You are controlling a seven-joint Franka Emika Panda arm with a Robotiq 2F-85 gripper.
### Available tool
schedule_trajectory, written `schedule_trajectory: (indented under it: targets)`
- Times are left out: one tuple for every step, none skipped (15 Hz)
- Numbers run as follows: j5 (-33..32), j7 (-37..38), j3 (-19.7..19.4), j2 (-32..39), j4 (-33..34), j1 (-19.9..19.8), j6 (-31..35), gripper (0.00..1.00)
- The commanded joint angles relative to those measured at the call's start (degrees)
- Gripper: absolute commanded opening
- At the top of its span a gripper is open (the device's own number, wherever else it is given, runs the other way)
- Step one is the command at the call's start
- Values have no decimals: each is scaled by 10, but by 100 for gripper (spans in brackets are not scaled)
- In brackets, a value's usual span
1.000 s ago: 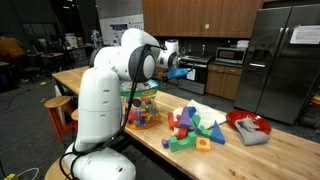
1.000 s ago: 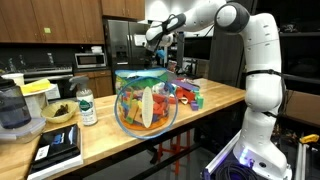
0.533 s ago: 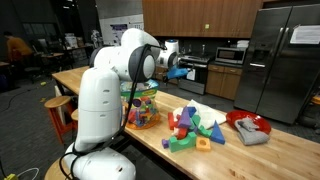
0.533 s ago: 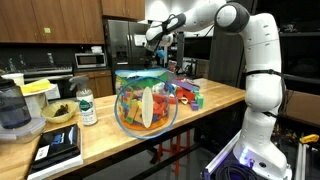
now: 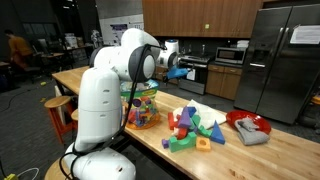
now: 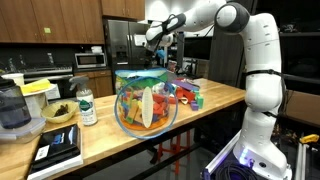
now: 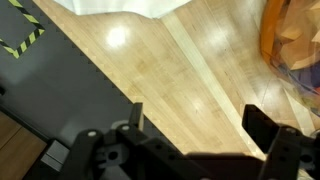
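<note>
Wooden counter [image 7: 150, 70], open hand [image 7: 195, 125], toy bag [image 6: 147, 103]: no change.

On the long wooden countertop [image 5: 290, 150], the clear round bag of toys [image 5: 143, 108] stands left of the pile of coloured blocks [image 5: 195, 128]. The red plate with a grey cloth [image 5: 247, 126] lies right of that pile.

In an exterior view, stationed close behind the white robot arm [image 5: 100, 95], facing across the long light wooden countertop [image 5: 285, 150]. In an exterior view, at the counter's end near the clear round bag of coloured toys [image 6: 146, 103], facing along it toward the arm. Shared in both: countertop, bag, arm. On the wrist, aimed down past the black gripper [image 7: 193, 115], well above the wood, bag edge upper right.
</note>
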Motion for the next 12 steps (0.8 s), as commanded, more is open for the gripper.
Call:
schedule_trajectory:
  targets:
    - [-2,2,5,0,1,-4,-1,100]
    - [-2,2,5,0,1,-4,-1,100]
    - [1,-2,6,2,10,-6,0,100]
    - [6,-7,7,3,18,-8,2,100]
    - [8,-10,7,3,23,-11,5,100]
    - [7,-11,5,4,29,-12,7,100]
    - [7,-14,4,3,35,-15,8,100]
    - [7,-15,3,2,38,-17,8,100]
    - [6,-13,1,1,39,-20,7,100]
    - [7,-13,1,-1,38,-23,5,100]
    - [7,-13,0,-4,31,-25,4,100]
    - [7,-11,0,-9,20,-27,2,100]
